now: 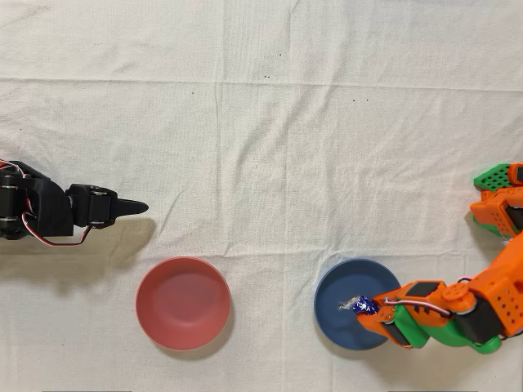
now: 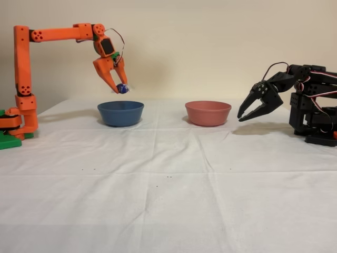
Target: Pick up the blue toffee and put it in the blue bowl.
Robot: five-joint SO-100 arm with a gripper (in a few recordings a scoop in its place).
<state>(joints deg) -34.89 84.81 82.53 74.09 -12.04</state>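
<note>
Fixed view shows the orange arm's gripper (image 2: pixel 120 87) hanging point-down above the blue bowl (image 2: pixel 120 113), its two fingers drawn in close and pinching the blue toffee (image 2: pixel 122 88) at their tips. The sweet is held clear of the bowl, with open air between it and the rim. Seen in the overhead view, the gripper (image 1: pixel 369 309) reaches in over the bowl's right side, and the blue toffee (image 1: pixel 364 305) with its silvery twisted end sits over the blue bowl (image 1: pixel 339 294) inside the rim line. That bowl stands near the table's bottom edge in the overhead view, right of centre, with the red-pink bowl (image 1: pixel 182 302) well apart to its left. An idle black arm (image 1: pixel 57 211) lies at the left edge.
</note>
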